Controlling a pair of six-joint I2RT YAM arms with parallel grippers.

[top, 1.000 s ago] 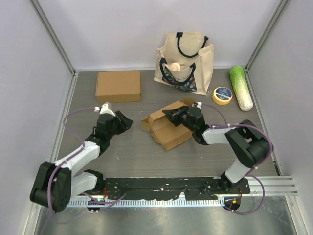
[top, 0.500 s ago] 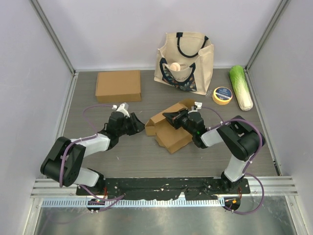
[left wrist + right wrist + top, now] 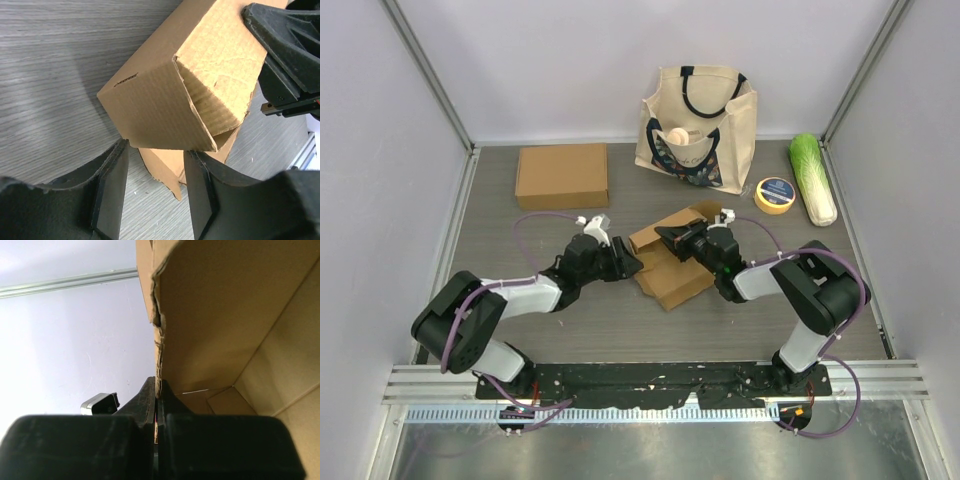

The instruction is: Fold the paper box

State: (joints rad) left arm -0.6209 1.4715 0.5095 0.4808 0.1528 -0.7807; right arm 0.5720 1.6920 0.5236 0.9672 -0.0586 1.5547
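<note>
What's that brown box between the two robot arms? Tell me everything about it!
The paper box is plain brown corrugated cardboard, only partly folded, with loose flaps and a ragged edge. It lies in the middle of the grey table, one end open. The right gripper is shut on one wall's edge. The left gripper stands open, a box corner just ahead of its fingers.

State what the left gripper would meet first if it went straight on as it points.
The paper box, its near corner just ahead of the left gripper, though exact depth is unclear.
</note>
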